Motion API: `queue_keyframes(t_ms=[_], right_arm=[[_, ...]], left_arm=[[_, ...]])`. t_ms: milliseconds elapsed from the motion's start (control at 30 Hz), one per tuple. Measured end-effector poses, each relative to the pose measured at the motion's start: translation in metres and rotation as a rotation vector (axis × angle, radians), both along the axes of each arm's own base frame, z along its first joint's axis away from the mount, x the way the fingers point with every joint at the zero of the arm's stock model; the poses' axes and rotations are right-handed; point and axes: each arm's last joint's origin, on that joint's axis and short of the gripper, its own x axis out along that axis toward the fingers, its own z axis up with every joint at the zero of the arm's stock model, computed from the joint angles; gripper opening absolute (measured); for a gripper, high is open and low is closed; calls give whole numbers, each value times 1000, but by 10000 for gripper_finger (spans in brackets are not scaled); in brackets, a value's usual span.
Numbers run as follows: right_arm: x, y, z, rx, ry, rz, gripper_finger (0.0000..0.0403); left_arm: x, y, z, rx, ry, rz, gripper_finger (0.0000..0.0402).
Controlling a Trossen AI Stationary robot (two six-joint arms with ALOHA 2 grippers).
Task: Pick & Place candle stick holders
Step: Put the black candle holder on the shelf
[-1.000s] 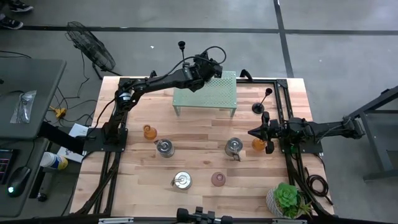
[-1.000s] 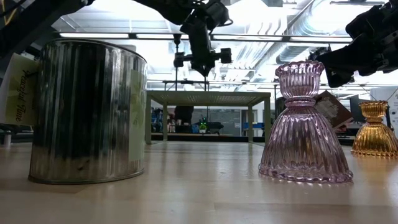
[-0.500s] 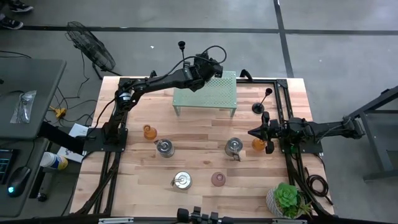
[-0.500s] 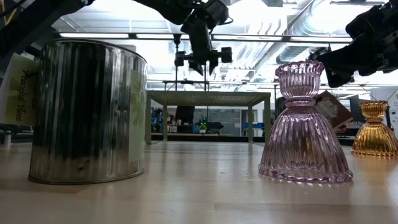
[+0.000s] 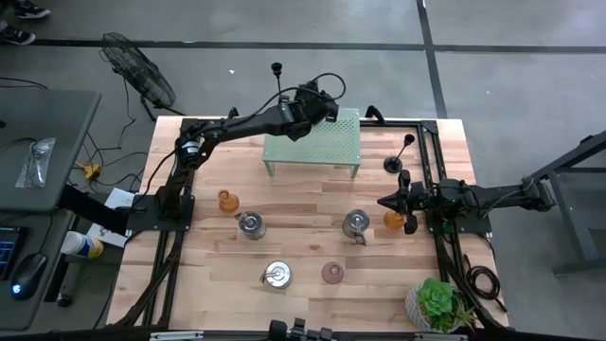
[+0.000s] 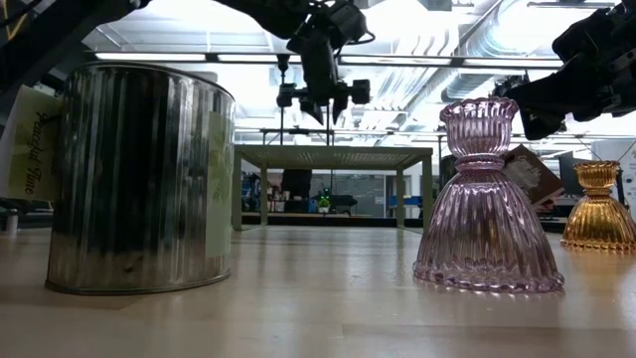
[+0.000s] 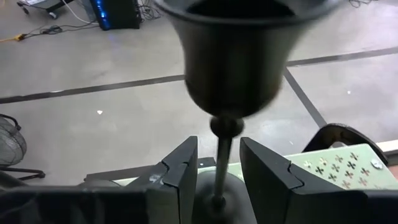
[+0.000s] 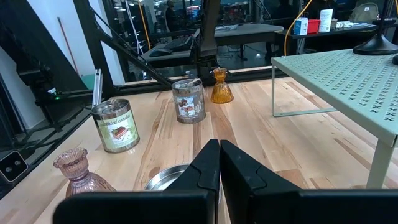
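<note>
Hidden or unclear: the left wrist view shows the released candlestick only in part, its cup blurred and its base behind the fingers. In the low view the big silver tin hides much of the tabletop behind it.

Left tool: narrowly open, its two fingers apart on either side of the thin stem of the black candlestick, released upright on the far left corner of the pale green perforated rack.

Right tool: fingers closed together, gripping nothing, hanging above the right side of the tabletop near the amber glass holder.

Black candlesticks visible: two. One released on the rack; the second standing on the tabletop just right of the rack.

Glass holders: two amber, the other at left; one pink.

Tins: three.

Potted plant: one, near right corner.
</note>
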Motion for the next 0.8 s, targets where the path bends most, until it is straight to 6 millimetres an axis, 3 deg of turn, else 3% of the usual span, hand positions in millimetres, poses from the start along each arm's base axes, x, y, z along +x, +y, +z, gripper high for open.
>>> queue_keyframes(t_ms=[367, 800], right_arm=[[0, 0, 0, 0, 0, 0, 4], [0, 0, 0, 0, 0, 0, 4]], left_arm=[[-4, -5, -3, -36, 66, -12, 119], [-9, -30, 22, -35, 64, -116, 119]])
